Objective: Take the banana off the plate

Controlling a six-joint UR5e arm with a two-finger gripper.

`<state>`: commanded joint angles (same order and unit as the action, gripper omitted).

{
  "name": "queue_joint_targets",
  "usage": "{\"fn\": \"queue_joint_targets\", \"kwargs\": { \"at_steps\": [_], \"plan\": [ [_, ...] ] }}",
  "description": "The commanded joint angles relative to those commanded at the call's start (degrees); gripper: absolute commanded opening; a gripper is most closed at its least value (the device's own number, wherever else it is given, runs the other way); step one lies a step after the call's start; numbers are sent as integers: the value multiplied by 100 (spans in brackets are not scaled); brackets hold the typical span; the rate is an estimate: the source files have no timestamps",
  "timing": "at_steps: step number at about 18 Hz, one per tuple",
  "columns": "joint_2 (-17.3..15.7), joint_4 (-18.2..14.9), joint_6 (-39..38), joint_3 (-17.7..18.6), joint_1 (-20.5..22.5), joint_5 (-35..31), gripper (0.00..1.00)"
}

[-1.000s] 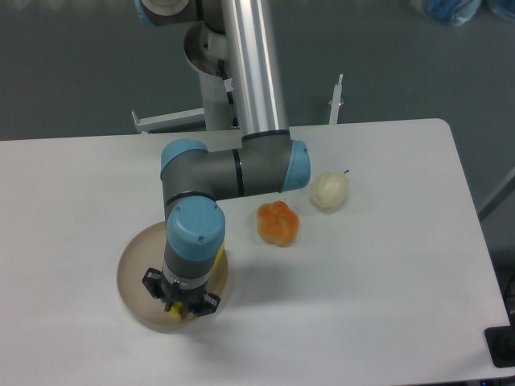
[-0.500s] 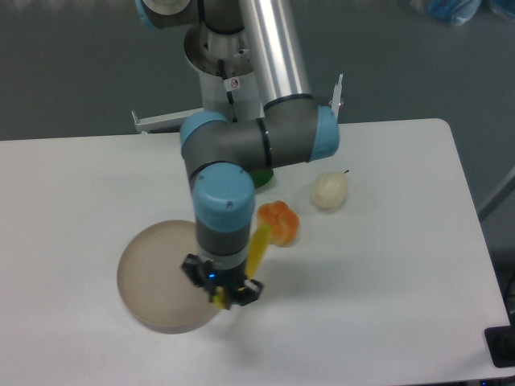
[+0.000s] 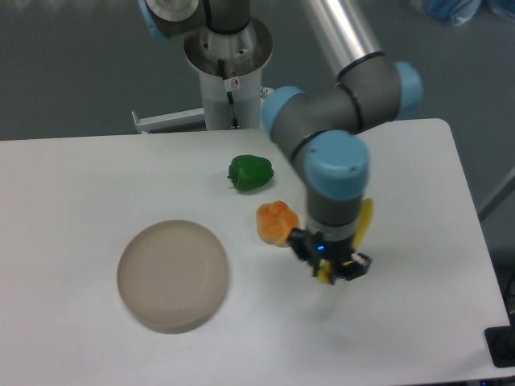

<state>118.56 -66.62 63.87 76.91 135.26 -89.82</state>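
My gripper (image 3: 331, 268) is shut on the yellow banana (image 3: 364, 220) and holds it in the air over the table, to the right of the orange pepper. One end of the banana pokes out yellow below the fingers. The rest runs up behind the wrist on its right side. The beige plate (image 3: 172, 274) sits at the front left with nothing on it, well to the left of the gripper.
An orange pepper (image 3: 275, 223) lies just left of the gripper. A green pepper (image 3: 250, 172) lies behind it. The arm's forearm hides the spot where the pale pear-shaped fruit lay. The robot base (image 3: 228, 56) stands at the back.
The gripper has lifted the banana off the plate and carried it right, past the orange pepper. The plate now has nothing on it. The green pepper has come into view and the pear is hidden.
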Motion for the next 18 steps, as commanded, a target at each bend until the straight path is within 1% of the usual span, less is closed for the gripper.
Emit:
{"fn": "queue_joint_targets", "kwargs": {
  "at_steps": [3, 5, 9, 14, 18],
  "plan": [
    [53, -18, 519, -27, 264, 0, 8],
    [62, -18, 844, 43, 370, 0, 9],
    [141, -1, 1179, 52, 396, 0, 10],
    [158, -18, 1724, 70, 405, 0, 10],
    [158, -18, 1804, 70, 414, -44, 10]
  ]
}}
